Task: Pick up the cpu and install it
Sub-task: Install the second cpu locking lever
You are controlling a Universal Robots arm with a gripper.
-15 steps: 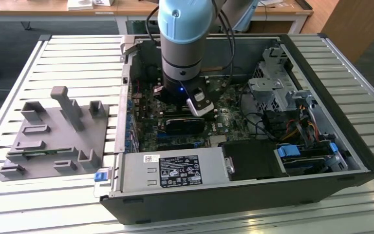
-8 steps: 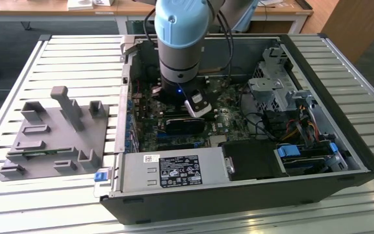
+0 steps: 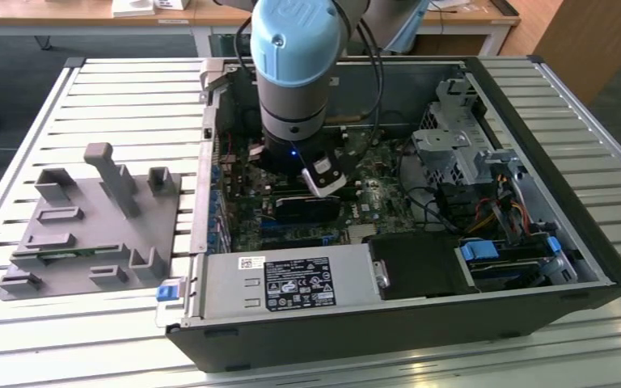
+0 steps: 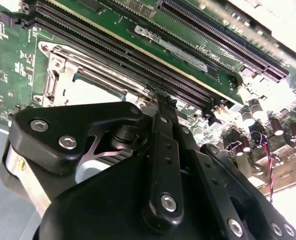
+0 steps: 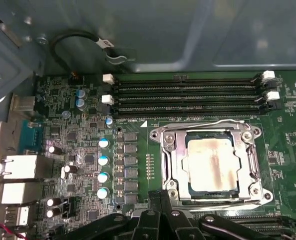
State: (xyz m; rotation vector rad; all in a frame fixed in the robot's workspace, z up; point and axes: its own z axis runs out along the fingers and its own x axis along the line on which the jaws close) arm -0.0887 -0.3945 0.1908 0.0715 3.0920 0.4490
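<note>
The cpu [image 5: 212, 165] is a silver-grey square with a smeared top. It lies flat inside the socket's metal frame [image 5: 167, 165] on the green motherboard [image 5: 138, 110]. In the second wrist view the cpu [image 4: 95, 92] shows pale inside the same frame. My gripper [image 5: 162, 196] hovers just beside the socket's edge, apart from the chip. Its black fingers [image 4: 160, 107] are shut together with nothing between them. In the exterior view my arm [image 3: 292, 89] reaches straight down into the open computer case [image 3: 569, 242].
Long memory slots [image 5: 187, 97] run beside the socket, and several capacitors [image 5: 103, 167] stand on its other side. The case holds a power supply [image 3: 289, 283] and a drive cage [image 3: 462, 153]. A grey fixture [image 3: 90, 222] sits on the slatted table at the exterior view's left.
</note>
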